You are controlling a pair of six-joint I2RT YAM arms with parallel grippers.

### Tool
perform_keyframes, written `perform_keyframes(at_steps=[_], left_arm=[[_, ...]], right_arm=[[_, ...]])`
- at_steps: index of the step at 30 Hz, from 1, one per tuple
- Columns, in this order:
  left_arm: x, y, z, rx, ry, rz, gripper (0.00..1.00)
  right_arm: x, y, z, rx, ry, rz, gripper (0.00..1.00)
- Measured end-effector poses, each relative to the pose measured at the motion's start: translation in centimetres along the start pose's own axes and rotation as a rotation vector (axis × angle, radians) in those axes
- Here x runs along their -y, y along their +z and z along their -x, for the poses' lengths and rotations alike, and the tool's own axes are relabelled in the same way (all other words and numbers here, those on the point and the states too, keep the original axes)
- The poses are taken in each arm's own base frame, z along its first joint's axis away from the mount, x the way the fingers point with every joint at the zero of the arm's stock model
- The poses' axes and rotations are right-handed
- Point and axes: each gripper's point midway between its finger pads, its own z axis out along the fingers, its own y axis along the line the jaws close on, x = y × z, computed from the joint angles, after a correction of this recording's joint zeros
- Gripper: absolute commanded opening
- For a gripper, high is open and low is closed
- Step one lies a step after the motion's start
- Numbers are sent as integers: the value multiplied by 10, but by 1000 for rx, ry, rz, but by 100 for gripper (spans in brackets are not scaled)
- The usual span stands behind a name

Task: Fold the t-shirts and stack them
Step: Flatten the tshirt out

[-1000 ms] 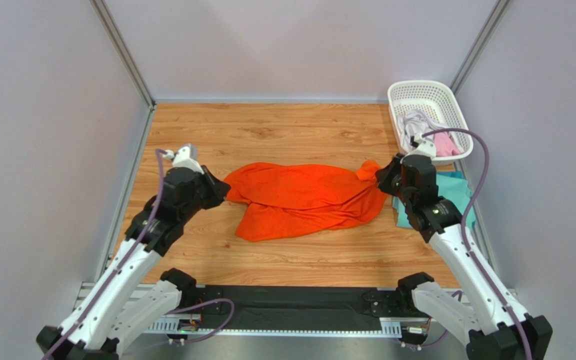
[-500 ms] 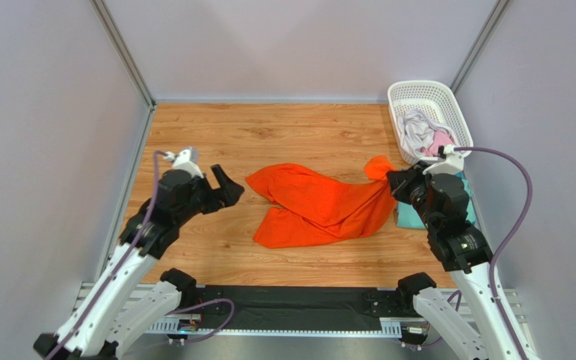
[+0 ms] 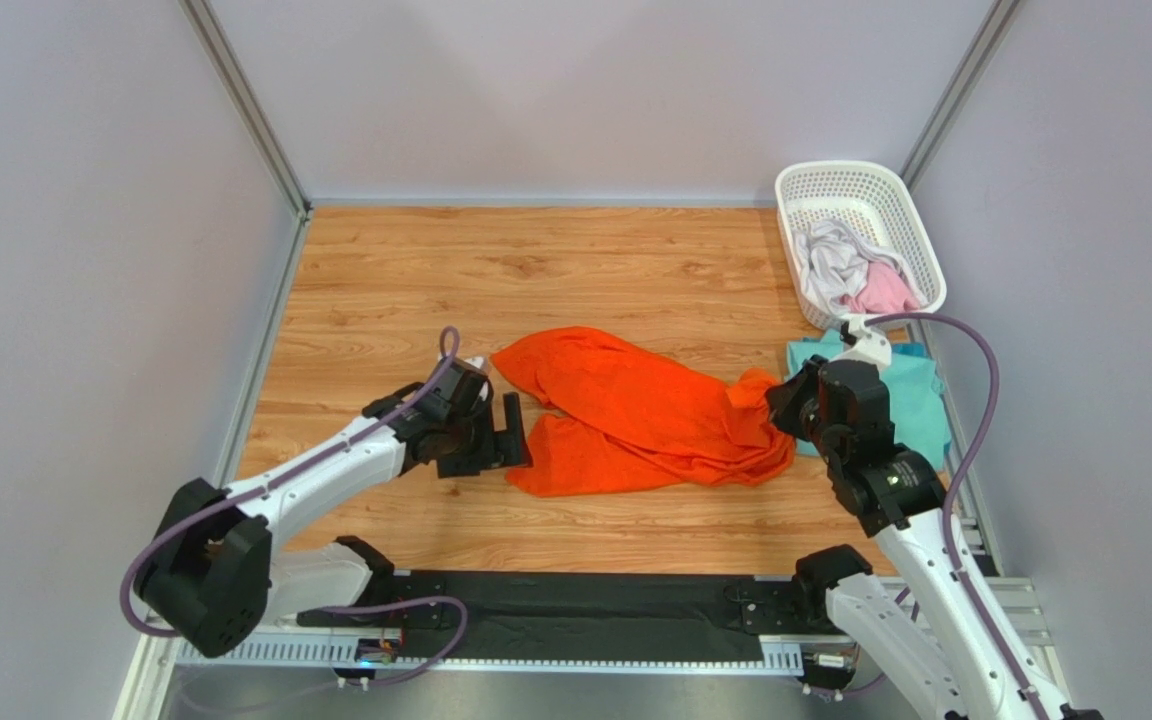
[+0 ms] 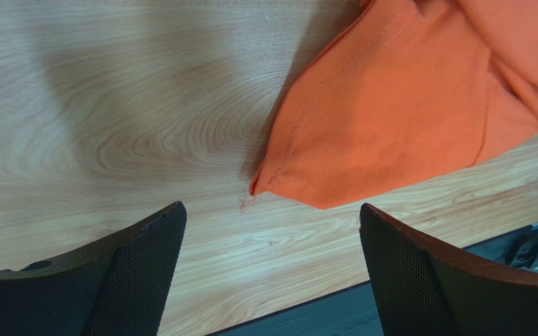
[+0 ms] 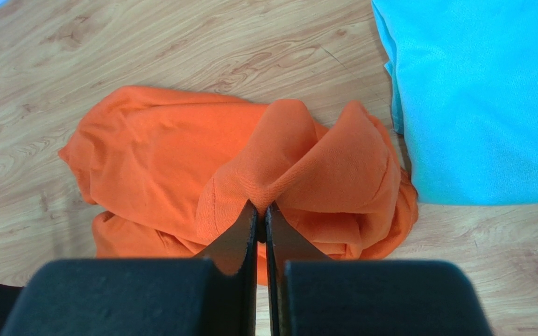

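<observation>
- Looking down from the top external view, the orange t-shirt (image 3: pixel 642 413) lies crumpled near the middle of the wooden table (image 3: pixel 537 270), between the 2 arms.
- The left gripper (image 3: pixel 504 435) sits low, just beside the shirt's left edge, with its jaws spread wide and nothing between them.
- The right gripper (image 3: pixel 778 402) is pinched on the shirt's right end, where the cloth bunches up into a small peak.
- A teal t-shirt (image 3: pixel 913 393) lies flat on the table's right side, partly under the right arm.
- A white lattice basket (image 3: pixel 853 170) stands at the far right corner and holds a grey-white t-shirt (image 3: pixel 833 258) and a pink t-shirt (image 3: pixel 883 288).
- In the left wrist view, the 2 black fingers of the left gripper (image 4: pixel 268 210) stand far apart over bare table (image 4: pixel 110 105).
- A stitched corner of the orange t-shirt (image 4: pixel 384 133) points toward the gap between them, lying flat and untouched by either finger.
- In the right wrist view, the right gripper (image 5: pixel 261 210) has its fingers pressed together on a raised fold of the orange t-shirt (image 5: pixel 159 161).
- The rest of that shirt spreads rumpled to the left on the table (image 5: pixel 145 42).
- The teal t-shirt (image 5: pixel 475 98) lies smooth at the upper right, its edge touching the orange cloth.
</observation>
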Motion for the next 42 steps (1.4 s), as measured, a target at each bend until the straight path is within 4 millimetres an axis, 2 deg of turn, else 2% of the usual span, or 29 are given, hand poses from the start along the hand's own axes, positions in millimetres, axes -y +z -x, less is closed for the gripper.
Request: perform_keyframes(at_steps=[8,10,11,12,14,15,19,21,28,31,35,42], left_arm=[[5,26,-19,-83,18,28,85],[9,31,-15,-72,13,23,76],[10,33,-13,-68,10,24,69],[11,35,-11,-65,6,26,55],[12,41,-8,-62,2,33,42],[12,43,-8,-65,1,33,31],[17,49,-8,-68,3,11,14],[18,50,-10,-69,4,-4,0],[20,48,-13,-70,27,-26,0],[19,39,-17,-58,39,-37,0],[32,10,-5,28,55,-105,0],[55,-63,26,273,84,-260,0]], right_arm=[[9,4,-8,-11,-6,-30,0],[10,5,-10,-14,-8,-34,0],[10,5,-10,-16,-8,-35,0],[11,5,-11,-16,-8,-35,0],[11,6,-12,-18,-9,-37,0],[12,6,-12,-19,-10,-37,0],[14,6,-14,-20,-12,-46,0],[15,6,-14,-17,-12,-49,0],[17,6,-12,-9,-21,-58,0],[17,6,-12,-8,-30,-56,0],[14,2,-11,-1,-41,-32,0],[1,-15,1,59,-44,64,0]])
